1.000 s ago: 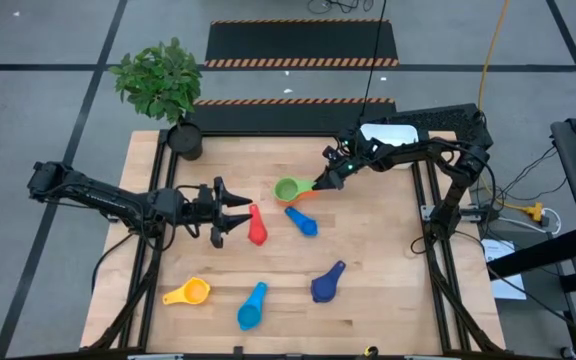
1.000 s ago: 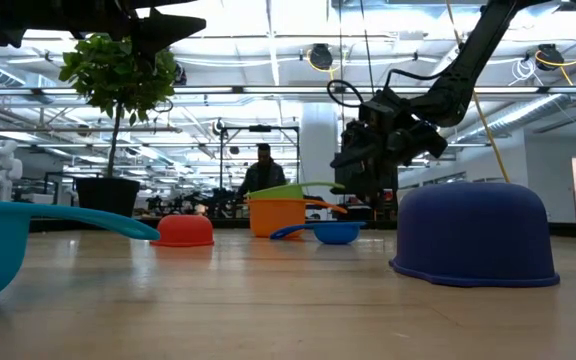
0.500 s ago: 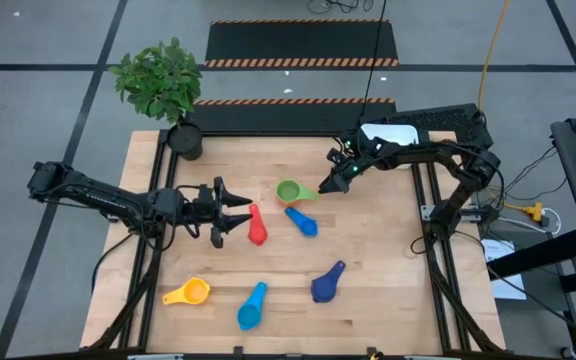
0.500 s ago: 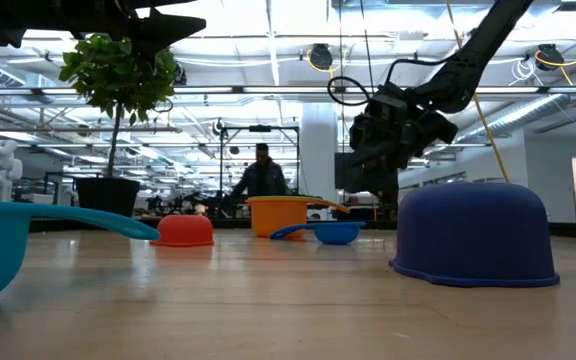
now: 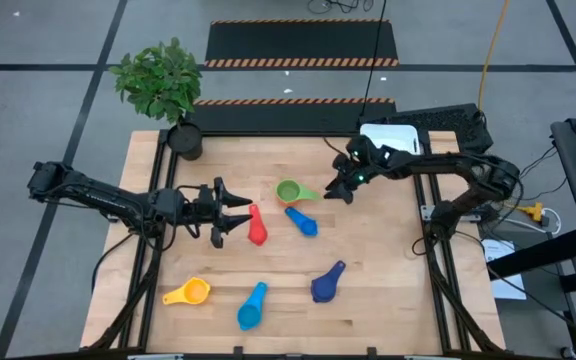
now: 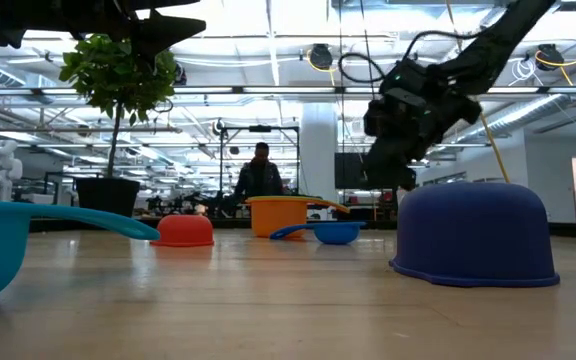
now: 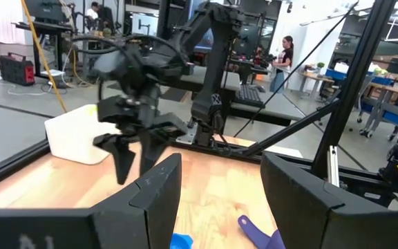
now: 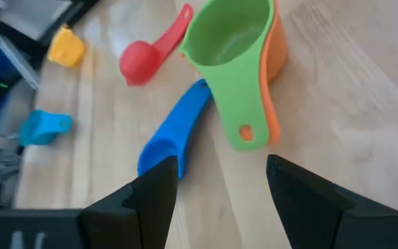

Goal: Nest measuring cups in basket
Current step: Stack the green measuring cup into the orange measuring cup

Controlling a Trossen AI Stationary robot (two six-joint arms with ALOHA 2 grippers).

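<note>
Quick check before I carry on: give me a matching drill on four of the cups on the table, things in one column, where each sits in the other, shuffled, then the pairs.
Things:
1. green cup
2. red cup
3. yellow cup
4. dark blue cup

Places:
A. nearest the table's front-left corner
B. just off the open left claw
C. nested in the orange cup, near the open right claw
D. upside down, towards the front right

Pairs: 1-C, 2-B, 3-A, 4-D
</note>
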